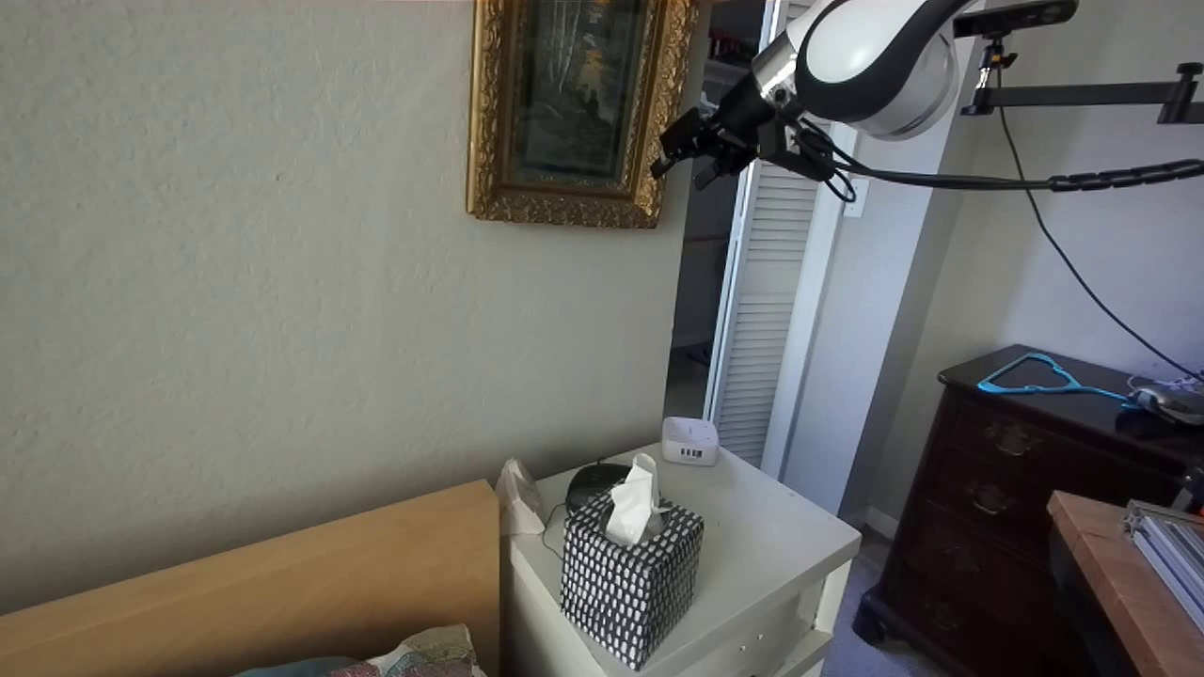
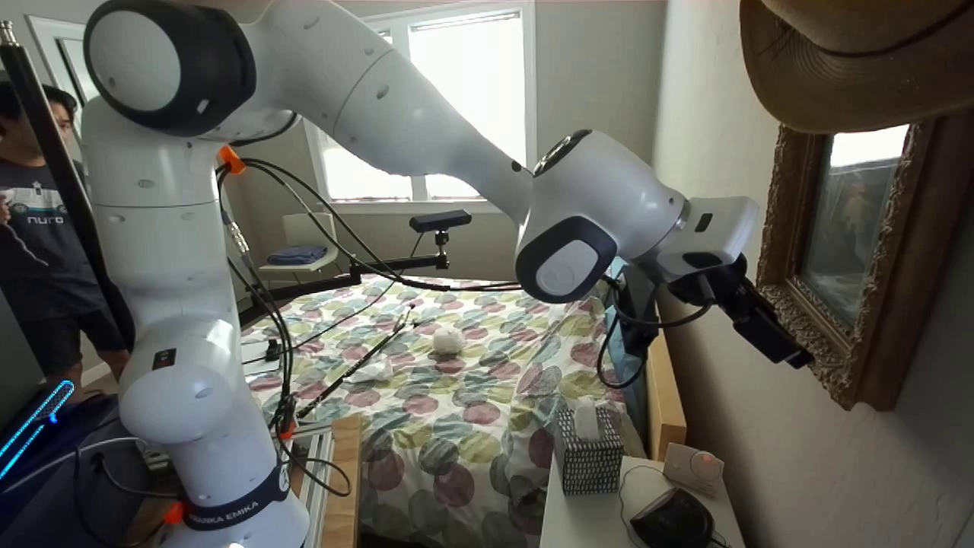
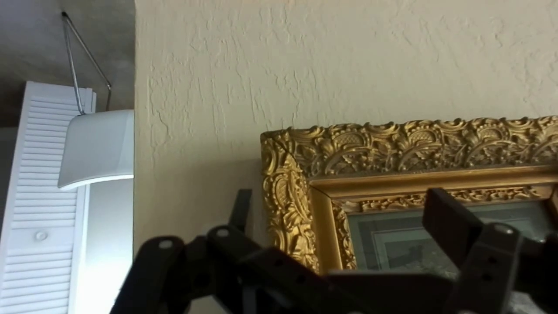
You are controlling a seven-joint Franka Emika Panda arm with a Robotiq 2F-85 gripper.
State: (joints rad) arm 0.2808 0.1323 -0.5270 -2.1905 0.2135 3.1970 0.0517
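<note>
In an exterior view we list: an ornately carved, gold-framed rectangular picture (image 1: 578,108), hung on a beige textured wall (image 1: 282,263); the part in sight is taller than wide, long axis upright, face turned out to the room, top cut off. By its lower right side, the black two-fingered gripper (image 1: 679,173) of a white-and-black jointed robot arm (image 1: 851,42), slanting down toward it; contact we cannot tell. Just right of the picture, the wall's vertical edge, then a dark opening (image 1: 701,291) and a white louvred door (image 1: 767,301). Well below the gripper, on a white nightstand (image 1: 752,527), a black-and-white patterned tissue box (image 1: 632,578) and a white round-cornered device (image 1: 689,442), markings too small to read.

In an exterior view: the picture upright, seen aslant, its upper part behind a brown wide-brimmed hat (image 2: 852,84); the gripper's tips near its frame. Legible: "RANKA EMIKA" on the arm's black base band (image 2: 236,506), the start curving from sight; "nuro" on the dark T-shirt (image 2: 34,251) of a standing person (image 2: 46,221).

In the wrist view: the fingers (image 3: 451,231) wide apart; beyond and between them, one corner of the picture, carved sides running right and down. Left of it, wall to its edge, louvred door past that.
</note>
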